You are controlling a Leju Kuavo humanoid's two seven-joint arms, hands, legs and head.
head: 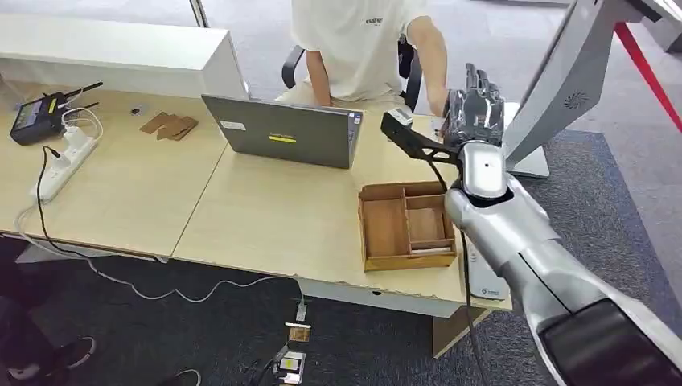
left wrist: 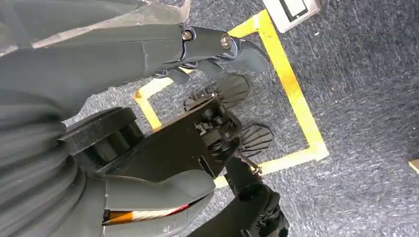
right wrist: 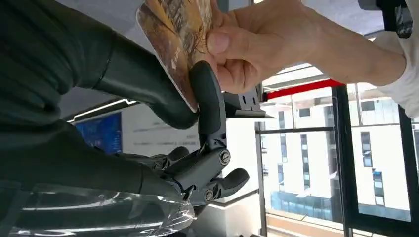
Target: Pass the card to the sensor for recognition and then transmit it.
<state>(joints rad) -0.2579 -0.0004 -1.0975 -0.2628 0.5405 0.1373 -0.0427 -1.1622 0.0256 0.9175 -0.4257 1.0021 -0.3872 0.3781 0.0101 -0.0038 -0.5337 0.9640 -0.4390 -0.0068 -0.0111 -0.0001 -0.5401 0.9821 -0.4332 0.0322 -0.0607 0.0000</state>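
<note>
The right hand (right wrist: 197, 106) is raised beyond the far right corner of the table (head: 265, 217), pinching one edge of the card (right wrist: 173, 37) between thumb and a finger. A person's hand (right wrist: 247, 47) grips the card's other edge, so both hold it at once. That shared grip is the risk: if the robot lets go before the person has a firm hold, the card drops to the floor past the table edge; if it holds on while the person pulls, the card could bend or slip out askew. The robot's pinch looks shallow, at the rim only, which makes a slip more likely.

The left hand (left wrist: 207, 54) hangs down over grey carpet well below the table, holding nothing, its fingers open rather than curled.

Counted: one card in play, one person seated behind the table, one laptop (head: 281, 133) at the table's middle, one wooden tray (head: 406, 225) at its near right edge with what seem to be four compartments, though the arm hides part of it. One power strip (head: 64, 161) lies toward the table's left end.
</note>
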